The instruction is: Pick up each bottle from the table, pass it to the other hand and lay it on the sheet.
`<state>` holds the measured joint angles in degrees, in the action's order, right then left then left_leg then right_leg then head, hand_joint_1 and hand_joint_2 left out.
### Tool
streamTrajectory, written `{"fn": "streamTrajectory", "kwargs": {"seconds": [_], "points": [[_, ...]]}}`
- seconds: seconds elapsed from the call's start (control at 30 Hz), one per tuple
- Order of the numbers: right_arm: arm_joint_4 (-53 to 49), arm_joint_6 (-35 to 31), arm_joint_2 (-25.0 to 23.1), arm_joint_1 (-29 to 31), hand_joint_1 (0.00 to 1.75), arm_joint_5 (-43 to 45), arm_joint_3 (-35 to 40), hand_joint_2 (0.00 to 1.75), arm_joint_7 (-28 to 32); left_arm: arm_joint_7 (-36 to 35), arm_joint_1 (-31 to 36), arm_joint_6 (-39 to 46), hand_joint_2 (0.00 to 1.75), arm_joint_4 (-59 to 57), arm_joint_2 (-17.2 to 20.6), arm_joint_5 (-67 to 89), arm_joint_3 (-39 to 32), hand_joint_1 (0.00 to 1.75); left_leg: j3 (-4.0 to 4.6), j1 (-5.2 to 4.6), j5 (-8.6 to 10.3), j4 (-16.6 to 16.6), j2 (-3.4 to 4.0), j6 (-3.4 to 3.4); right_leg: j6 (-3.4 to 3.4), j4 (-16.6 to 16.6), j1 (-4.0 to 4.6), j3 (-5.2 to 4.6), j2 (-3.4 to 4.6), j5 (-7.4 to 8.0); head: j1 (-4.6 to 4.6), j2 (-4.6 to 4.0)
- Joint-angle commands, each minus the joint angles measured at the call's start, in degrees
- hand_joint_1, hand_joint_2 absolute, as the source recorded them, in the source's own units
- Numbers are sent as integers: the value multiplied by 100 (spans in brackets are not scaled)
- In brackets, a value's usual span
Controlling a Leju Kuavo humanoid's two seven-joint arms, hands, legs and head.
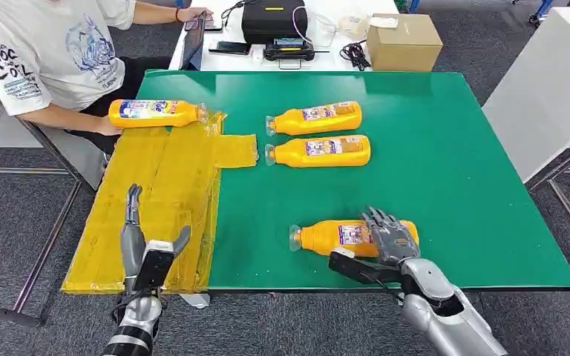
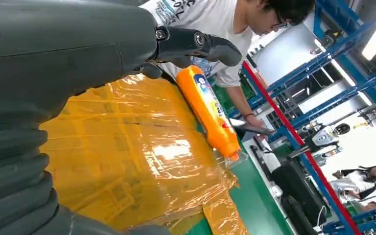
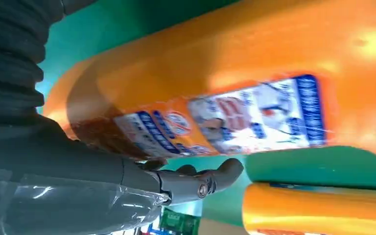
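Table: green-topped rectangular table (image 1: pixel 445 163), holding everything below.
Sheet: crinkled yellow plastic sheet (image 1: pixel 156 200) over the table's left side; one orange plastic bottle with a printed label (image 1: pixel 154 113) already lies at its far end, a seated person's hand touching its base.
Waiting bottles: two more orange labelled bottles (image 1: pixel 315 119) (image 1: pixel 319 150) lie side by side mid-table, off the sheet.
Near bottle: orange labelled bottle with a clear cap (image 1: pixel 334 236) lies on its side near the front edge, under the right hand.
Right hand (image 1: pixel 387 236): fingers draped over the near bottle's base end, thumb alongside it; the grip has not closed.
Left hand (image 1: pixel 142 248): empty, fingers spread, above the sheet's near end.
Risk: the round bottle could roll or slip out, since the hand sits at the base end and not the middle.
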<state>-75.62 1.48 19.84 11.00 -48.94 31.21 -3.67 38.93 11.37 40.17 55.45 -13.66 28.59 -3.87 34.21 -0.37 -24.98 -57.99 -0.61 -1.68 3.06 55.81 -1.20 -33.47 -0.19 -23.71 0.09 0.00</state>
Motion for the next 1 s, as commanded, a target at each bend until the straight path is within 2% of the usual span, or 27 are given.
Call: {"fn": "streamTrajectory", "kwargs": {"seconds": [0.03,0.43,0.87,0.9,1.0], "points": [[-235,144,239,-170,0,96,-175,175,-119,107,236,-17,175,-501,95,-70,187,0,-18,7,-9,-1,-1,13,-16,0,8,20,-5,-9,0,0],[67,227,143,-224,0,-54,-203,175,-281,107,282,-17,175,-619,99,-39,219,0,-21,10,-6,1,-1,11,-16,-7,12,24,-6,-5,0,0],[456,472,176,-185,0,287,-353,175,-198,107,364,-17,175,-815,115,-152,413,0,-22,8,-3,5,-6,10,-14,-11,10,27,-10,-3,0,0],[484,473,192,-208,7,307,-373,175,-197,107,370,-17,175,-841,108,-158,415,0,-19,7,-2,4,-5,8,-12,-10,8,23,-8,-3,0,0],[492,473,196,-210,7,313,-378,175,-195,107,374,-17,175,-846,111,-160,414,0,-23,8,-3,3,-5,10,-13,-9,10,27,-8,-3,0,0]]}}
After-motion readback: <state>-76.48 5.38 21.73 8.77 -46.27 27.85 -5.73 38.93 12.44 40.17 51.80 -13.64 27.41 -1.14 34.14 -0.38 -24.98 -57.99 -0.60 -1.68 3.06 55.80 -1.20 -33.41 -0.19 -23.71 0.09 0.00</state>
